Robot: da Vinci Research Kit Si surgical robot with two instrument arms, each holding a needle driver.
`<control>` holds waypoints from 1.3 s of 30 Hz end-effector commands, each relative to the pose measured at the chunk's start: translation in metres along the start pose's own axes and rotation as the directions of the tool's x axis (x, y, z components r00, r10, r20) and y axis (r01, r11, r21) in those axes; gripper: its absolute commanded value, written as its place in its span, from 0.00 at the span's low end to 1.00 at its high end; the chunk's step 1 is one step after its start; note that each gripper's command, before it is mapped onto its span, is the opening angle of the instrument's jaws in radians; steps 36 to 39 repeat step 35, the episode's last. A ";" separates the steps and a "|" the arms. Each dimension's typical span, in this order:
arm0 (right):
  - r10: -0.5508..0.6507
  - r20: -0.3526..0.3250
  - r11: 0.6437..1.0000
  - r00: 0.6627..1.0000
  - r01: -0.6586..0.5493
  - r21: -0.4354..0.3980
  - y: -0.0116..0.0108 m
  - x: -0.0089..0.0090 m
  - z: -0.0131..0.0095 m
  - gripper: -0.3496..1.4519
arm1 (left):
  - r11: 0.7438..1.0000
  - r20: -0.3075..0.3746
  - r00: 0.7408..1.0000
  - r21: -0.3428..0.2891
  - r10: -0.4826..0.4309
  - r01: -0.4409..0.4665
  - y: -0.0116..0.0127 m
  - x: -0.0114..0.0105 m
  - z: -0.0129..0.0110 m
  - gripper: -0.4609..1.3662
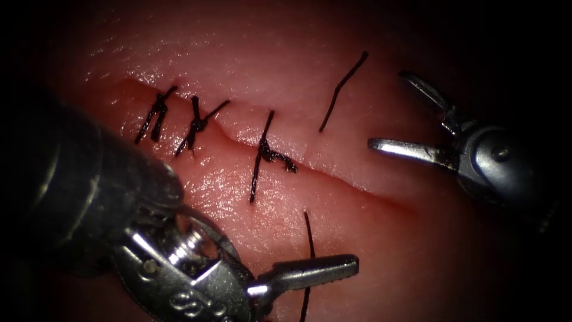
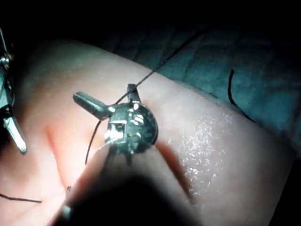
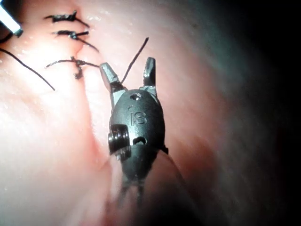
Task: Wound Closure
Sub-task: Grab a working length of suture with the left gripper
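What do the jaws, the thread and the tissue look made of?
Right tool: jaws open, holding nothing; bright polished metal, judging by glints. Left tool: same metal, one jaw ridged, thread running past it; grip unclear. Thread: dark matte strand, probably braided, fuzzy at the knots. Tissue: soft, wet, glossy pink flesh, three stitches across the cut. No needle seen.

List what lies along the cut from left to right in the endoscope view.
First stitch → second stitch → third stitch → loose thread on the far side of the cut → right gripper, open and empty. The left gripper sits nearer, with thread at it; no needle seen.
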 end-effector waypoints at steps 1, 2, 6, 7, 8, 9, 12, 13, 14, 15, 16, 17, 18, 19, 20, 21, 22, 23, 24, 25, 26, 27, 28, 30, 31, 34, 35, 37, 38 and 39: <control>0.000 0.000 1.000 1.000 0.000 0.007 0.0000 0.0000 0.0000 0.86 | 1.000 -0.004 1.000 -0.004 0.005 -0.005 0.0000 -0.0001 0.0000 0.58; 0.000 0.000 1.000 1.000 0.000 0.007 0.0000 0.0000 0.0000 0.86 | 1.000 -0.005 1.000 -0.005 0.012 -0.012 0.0000 -0.0001 0.0001 0.57; 0.000 0.000 1.000 1.000 0.000 0.007 0.0000 0.0000 0.0000 0.86 | 0.999 -0.011 0.999 -0.009 0.036 -0.036 0.0003 -0.0002 0.0004 0.46; 0.000 0.000 1.000 1.000 0.000 0.007 0.0000 0.0000 0.0000 0.86 | 0.999 -0.012 0.999 -0.010 0.050 -0.051 0.0004 -0.0002 0.0004 0.38; 0.000 0.000 1.000 1.000 0.000 0.007 0.0000 0.0000 0.0000 0.86 | 0.999 -0.014 0.999 -0.012 0.052 -0.052 0.0005 -0.0002 0.0005 0.30; 0.000 0.000 1.000 1.000 0.000 0.007 0.0000 0.0000 -0.0001 0.86 | 0.998 -0.022 0.998 -0.018 0.056 -0.056 0.0006 -0.0003 0.0005 0.13; 0.000 -0.001 1.000 1.000 0.000 0.010 0.0000 0.0000 -0.0001 0.85 | 0.997 -0.040 0.997 -0.033 0.066 -0.067 0.0005 -0.0007 0.0006 0.06; 0.000 -0.001 1.000 1.000 0.000 0.010 0.0000 0.0000 -0.0001 0.85 | 0.997 -0.043 0.997 -0.036 0.067 -0.069 0.0004 -0.0008 0.0007 0.06; 0.000 -0.001 1.000 1.000 0.000 0.010 0.0000 0.0000 -0.0001 0.85 | 0.997 -0.048 0.996 -0.040 0.071 -0.073 0.0004 -0.0010 0.0007 0.06; 0.000 -0.001 1.000 1.000 0.000 0.010 0.0000 0.0000 -0.0001 0.85 | 0.996 -0.052 0.996 -0.043 0.073 -0.075 0.0003 -0.0011 0.0008 0.06; 0.000 -0.001 1.000 1.000 0.000 0.010 0.0000 0.0000 -0.0001 0.85 | 0.996 -0.054 0.996 -0.045 0.074 -0.076 0.0002 -0.0012 0.0008 0.06; 0.000 -0.001 1.000 1.000 0.000 0.010 0.0000 0.0000 -0.0001 0.85 | 0.996 -0.056 0.996 -0.046 0.075 -0.077 0.0002 -0.0013 0.0008 0.06; 0.000 -0.001 1.000 1.000 0.000 0.010 0.0000 0.0000 -0.0001 0.85 | 0.996 -0.059 0.995 -0.049 0.076 -0.079 0.0001 -0.0014 0.0008 0.06; 0.000 -0.001 1.000 1.000 0.000 0.011 0.0000 0.0000 -0.0001 0.85 | 0.996 -0.062 0.995 -0.051 0.076 -0.080 0.0000 -0.0014 0.0008 0.06; 0.000 -0.001 1.000 1.000 0.000 0.011 0.0000 0.0000 -0.0001 0.85 | 0.995 -0.066 0.995 -0.055 0.078 -0.082 -0.0001 -0.0016 0.0009 0.06; 0.000 -0.001 1.000 1.000 0.000 0.011 0.0000 0.0000 -0.0001 0.85 | 0.995 -0.066 0.995 -0.054 0.079 -0.082 -0.0001 -0.0016 0.0009 0.06; 0.000 -0.001 1.000 1.000 0.000 0.011 0.0000 0.0000 -0.0001 0.85 | 0.995 -0.068 0.995 -0.056 0.080 -0.083 -0.0001 -0.0016 0.0009 0.06; 0.000 -0.001 1.000 1.000 0.000 0.011 0.0000 0.0000 -0.0001 0.85 | 0.995 -0.069 0.994 -0.057 0.080 -0.084 -0.0002 -0.0016 0.0009 0.06; 0.000 -0.001 1.000 1.000 0.000 0.011 0.0000 0.0000 -0.0001 0.85 | 0.995 -0.069 0.994 -0.057 0.080 -0.084 -0.0002 -0.0016 0.0009 0.06; 0.000 -0.001 1.000 1.000 0.000 0.011 0.0000 0.0000 -0.0001 0.85 | 0.995 -0.070 0.994 -0.058 0.081 -0.085 -0.0002 -0.0016 0.0009 0.06; 0.000 -0.001 1.000 1.000 0.000 0.011 0.0000 0.0000 -0.0001 0.85 | 0.995 -0.071 0.994 -0.059 0.081 -0.085 -0.0001 -0.0016 0.0009 0.06; 0.000 -0.001 1.000 1.000 0.000 0.011 0.0000 0.0000 -0.0001 0.85 | 0.995 -0.069 0.994 -0.057 0.081 -0.085 -0.0001 -0.0016 0.0009 0.06; 0.000 -0.001 1.000 1.000 0.000 0.011 0.0000 0.0000 -0.0001 0.85 | 0.995 -0.069 0.994 -0.057 0.082 -0.086 -0.0001 -0.0016 0.0009 0.06; 0.000 -0.001 1.000 1.000 0.000 0.011 0.0000 0.0000 -0.0001 0.86 | 0.995 -0.071 0.994 -0.058 0.083 -0.087 -0.0001 -0.0016 0.0009 0.06; 0.000 -0.001 1.000 1.000 0.000 0.011 -0.0001 0.0000 -0.0001 0.85 | 0.994 -0.071 0.994 -0.059 0.083 -0.087 -0.0001 -0.0016 0.0009 0.06; 0.000 -0.001 1.000 1.000 0.000 0.011 -0.0001 0.0001 -0.0001 0.85 | 0.994 -0.070 0.994 -0.058 0.083 -0.088 -0.0001 -0.0017 0.0009 0.06; 0.000 -0.001 1.000 1.000 0.000 0.011 -0.0001 0.0001 -0.0001 0.85 | 0.994 -0.070 0.994 -0.058 0.084 -0.088 -0.0001 -0.0017 0.0009 0.06; 0.000 -0.001 1.000 1.000 0.000 0.011 -0.0001 0.0001 -0.0001 0.85 | 0.994 -0.070 0.994 -0.058 0.084 -0.088 -0.0001 -0.0017 0.0009 0.06; 0.000 -0.001 1.000 1.000 0.000 0.011 -0.0001 0.0001 -0.0001 0.85 | 0.994 -0.070 0.994 -0.058 0.084 -0.088 -0.0001 -0.0017 0.0009 0.06; 0.000 -0.001 1.000 1.000 0.000 0.011 -0.0001 0.0001 -0.0001 0.85 | 0.994 -0.070 0.994 -0.058 0.084 -0.088 -0.0001 -0.0017 0.0009 0.06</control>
